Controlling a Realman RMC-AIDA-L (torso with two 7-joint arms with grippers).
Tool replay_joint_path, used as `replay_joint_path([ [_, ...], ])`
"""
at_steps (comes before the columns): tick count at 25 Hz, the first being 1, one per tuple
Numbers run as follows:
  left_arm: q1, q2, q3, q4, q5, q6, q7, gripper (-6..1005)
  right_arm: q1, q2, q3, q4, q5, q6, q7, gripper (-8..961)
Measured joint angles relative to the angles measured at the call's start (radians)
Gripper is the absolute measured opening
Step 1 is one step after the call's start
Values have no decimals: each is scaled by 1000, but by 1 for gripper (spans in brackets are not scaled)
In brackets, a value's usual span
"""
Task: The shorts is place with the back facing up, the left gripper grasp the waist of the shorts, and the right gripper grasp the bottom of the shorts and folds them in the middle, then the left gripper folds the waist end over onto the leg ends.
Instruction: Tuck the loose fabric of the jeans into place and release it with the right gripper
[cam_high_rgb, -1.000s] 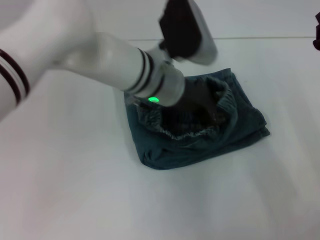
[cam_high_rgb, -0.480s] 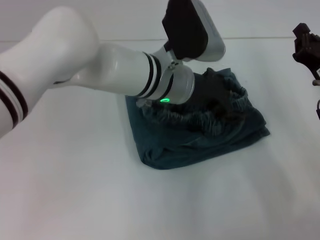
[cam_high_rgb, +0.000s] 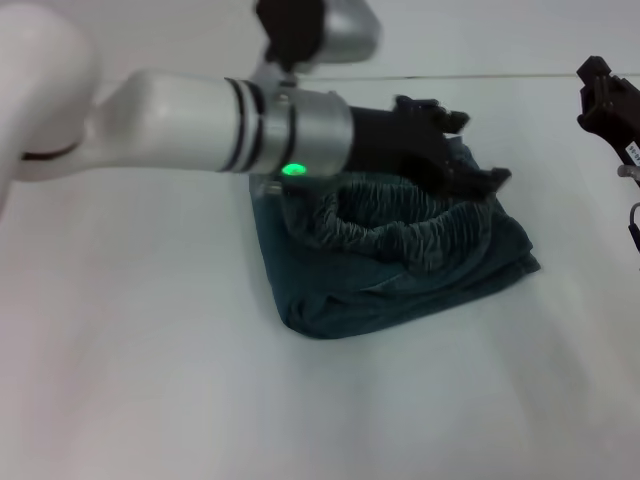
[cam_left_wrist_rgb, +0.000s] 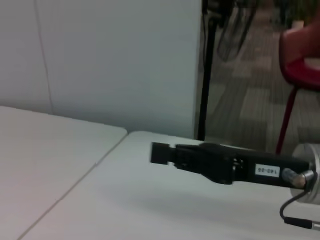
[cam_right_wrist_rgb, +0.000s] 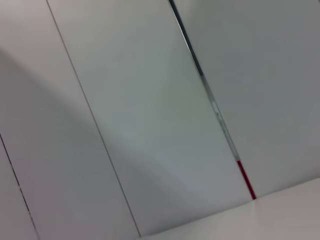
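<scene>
Denim shorts (cam_high_rgb: 400, 265) lie folded in a compact bundle on the white table (cam_high_rgb: 150, 400), with the gathered waistband (cam_high_rgb: 400, 225) now on top and its long line running from the robot's left to its right. The left gripper (cam_high_rgb: 470, 150) moves well above the far right end of that waistband, fingers spread and holding nothing, so the cloth lies below it and toward the robot. The right gripper (cam_high_rgb: 605, 95) waits well apart at the right edge; it is nearly shut.

white table (cam_high_rgb: 150, 380), pale wall panels (cam_right_wrist_rgb: 150, 125), red chair (cam_left_wrist_rgb: 302, 65), dark pole (cam_left_wrist_rgb: 202, 70), grey striped floor (cam_left_wrist_rgb: 245, 100)
</scene>
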Motion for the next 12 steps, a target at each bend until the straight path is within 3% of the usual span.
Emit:
replay_joint_path([
  [5, 48, 23, -252, 35, 136, 231, -9, 857, -18, -4, -25, -25, 0, -2, 48, 77],
  [6, 51, 24, -267, 39, 146, 244, -11, 857, -22, -5, -45, -38, 1, -11, 67, 78],
  [12, 146, 30, -466, 113, 227, 379, -27, 854, -50, -6, -302, -201, -1, -145, 299, 83],
])
